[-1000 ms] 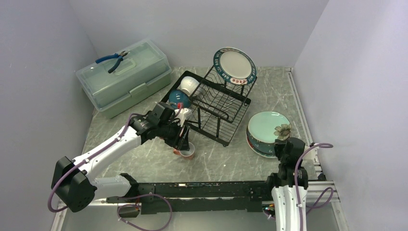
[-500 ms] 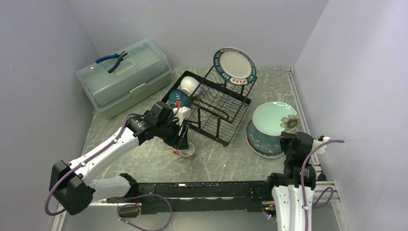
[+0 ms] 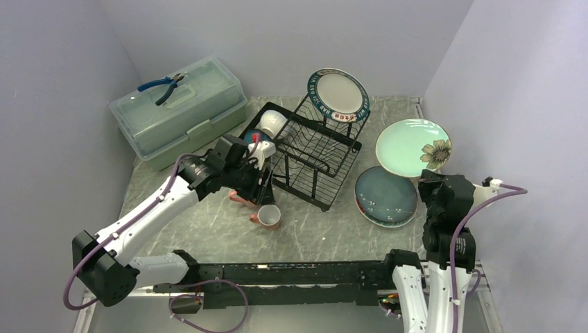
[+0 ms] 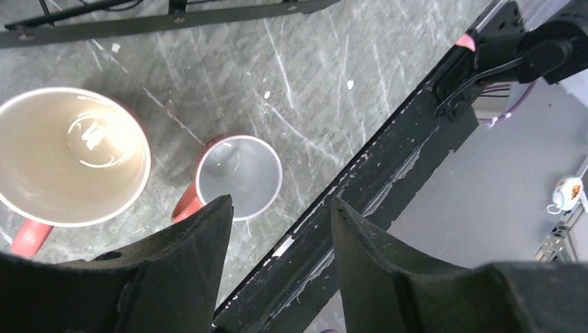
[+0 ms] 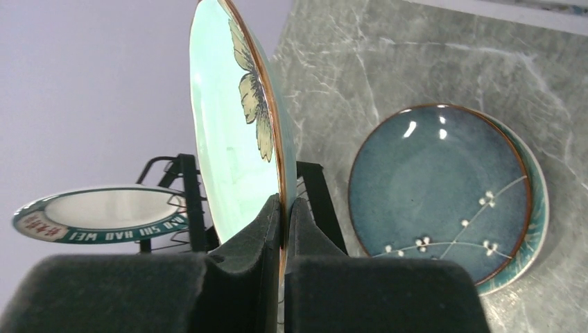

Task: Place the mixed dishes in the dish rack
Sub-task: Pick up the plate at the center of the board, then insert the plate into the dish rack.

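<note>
The rack [image 3: 315, 156] holds the white plate [image 3: 338, 94] and a bowl [image 3: 272, 123]; the right gripper [image 5: 284, 215] pinches the green plate [image 3: 412, 146] aloft, the left gripper [image 4: 281, 205] gapes empty over two mugs [image 4: 239, 177], and the teal plate [image 3: 385, 196] waits by the right edge.

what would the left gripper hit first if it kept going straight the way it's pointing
Probably the rim of the smaller-looking pink mug, upright just beyond the gap of the open left gripper; depth is unclear, so it might slip past onto the table.
</note>
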`<act>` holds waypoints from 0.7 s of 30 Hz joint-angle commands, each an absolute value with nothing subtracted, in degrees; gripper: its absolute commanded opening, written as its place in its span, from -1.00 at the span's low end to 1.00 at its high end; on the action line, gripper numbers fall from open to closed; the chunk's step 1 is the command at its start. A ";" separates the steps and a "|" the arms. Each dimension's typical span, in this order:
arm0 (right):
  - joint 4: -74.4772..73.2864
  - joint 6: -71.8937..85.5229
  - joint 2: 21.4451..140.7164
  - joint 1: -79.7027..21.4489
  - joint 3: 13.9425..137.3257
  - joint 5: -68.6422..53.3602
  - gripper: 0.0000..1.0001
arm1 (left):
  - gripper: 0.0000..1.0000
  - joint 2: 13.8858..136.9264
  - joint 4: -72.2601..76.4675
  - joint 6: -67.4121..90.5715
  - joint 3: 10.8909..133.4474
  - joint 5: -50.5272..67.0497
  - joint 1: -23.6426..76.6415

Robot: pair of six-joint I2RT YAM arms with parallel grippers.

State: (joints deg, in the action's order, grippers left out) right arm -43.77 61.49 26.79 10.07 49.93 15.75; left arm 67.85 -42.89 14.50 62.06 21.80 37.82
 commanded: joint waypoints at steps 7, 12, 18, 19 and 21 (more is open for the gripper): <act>-33.45 58.58 32.87 10.11 65.74 7.05 -1.00 | 0.23 69.96 -48.70 16.85 77.32 31.20 35.45; -33.89 56.19 35.49 10.11 71.55 3.34 -1.00 | 0.28 71.89 -49.83 18.24 84.46 35.50 32.45; -33.35 55.01 39.02 10.11 76.59 -4.80 -1.00 | 0.30 75.14 -47.44 22.24 90.12 38.89 28.65; -33.32 54.79 39.58 10.11 77.50 -6.04 -1.00 | 0.31 75.56 -46.78 23.12 90.50 39.67 27.78; -33.42 54.16 40.73 10.11 79.63 -8.25 -1.00 | 0.31 76.37 -45.81 24.46 91.49 41.52 26.02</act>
State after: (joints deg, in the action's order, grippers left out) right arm -44.14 54.30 39.64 10.04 73.12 -0.73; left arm 75.11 -48.64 20.84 88.44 36.16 28.82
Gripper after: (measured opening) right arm 0.030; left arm 0.653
